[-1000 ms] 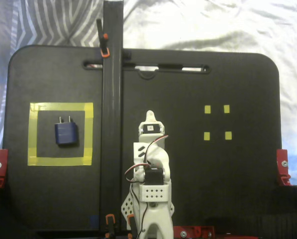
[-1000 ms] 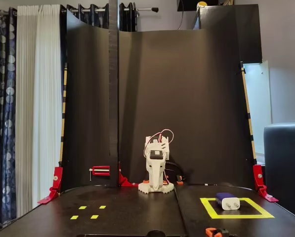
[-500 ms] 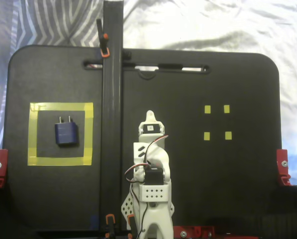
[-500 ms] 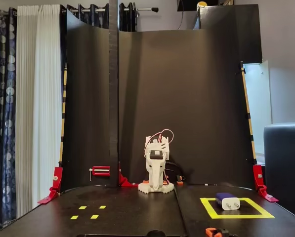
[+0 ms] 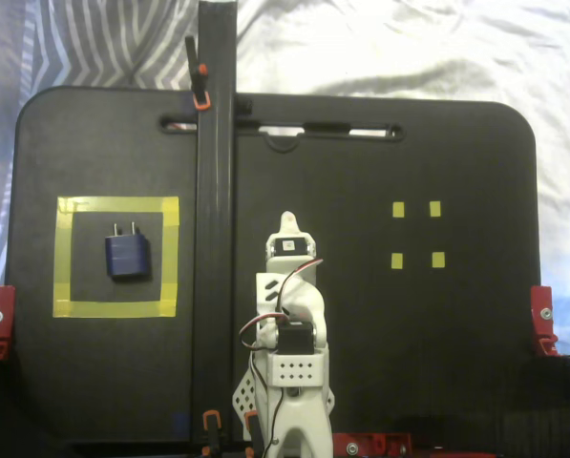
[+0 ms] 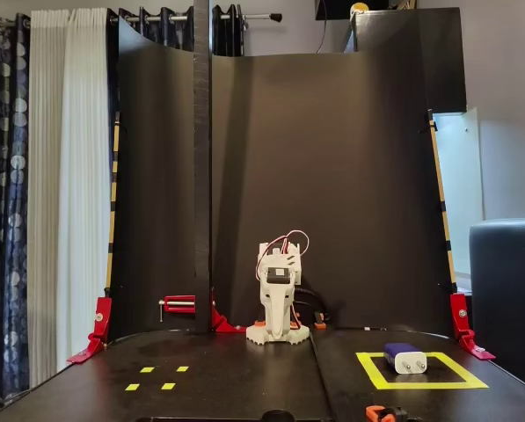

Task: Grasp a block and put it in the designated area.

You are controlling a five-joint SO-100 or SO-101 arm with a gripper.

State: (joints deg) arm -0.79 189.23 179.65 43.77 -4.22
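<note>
- Change check against the frames half a second and one second back: none found. The block, the arm and the tape marks sit in the same places in both fixed views.
- The block point(image 5: 127, 256) lies flat inside the yellow square point(image 5: 116, 204), near the table's left edge in the top-down fixed view. It is roughly centred, clear of the tape on all sides, with its prongs pointing toward the far edge.
- In the front-on fixed view, the block point(image 6: 404, 358) is inside the square point(image 6: 420, 383) at the right, prong face toward the camera.
- The arm point(image 5: 289, 324) is reaching out from its base at the middle of the near edge, well apart from the block.
- The tool point(image 5: 286, 227) is low over the table in front of the base. Its jaws look drawn together with nothing between them, but the view is too small to be sure.
- The four small yellow tabs point(image 5: 417, 234) toward the right edge are bare.
- Judgement: with the block at rest in the square, the arm withdrawn and no motion across the interval, the placement appears done. Nothing seems left to do.
- Risk: low. Nothing touches the block, and it lies flat.
</note>
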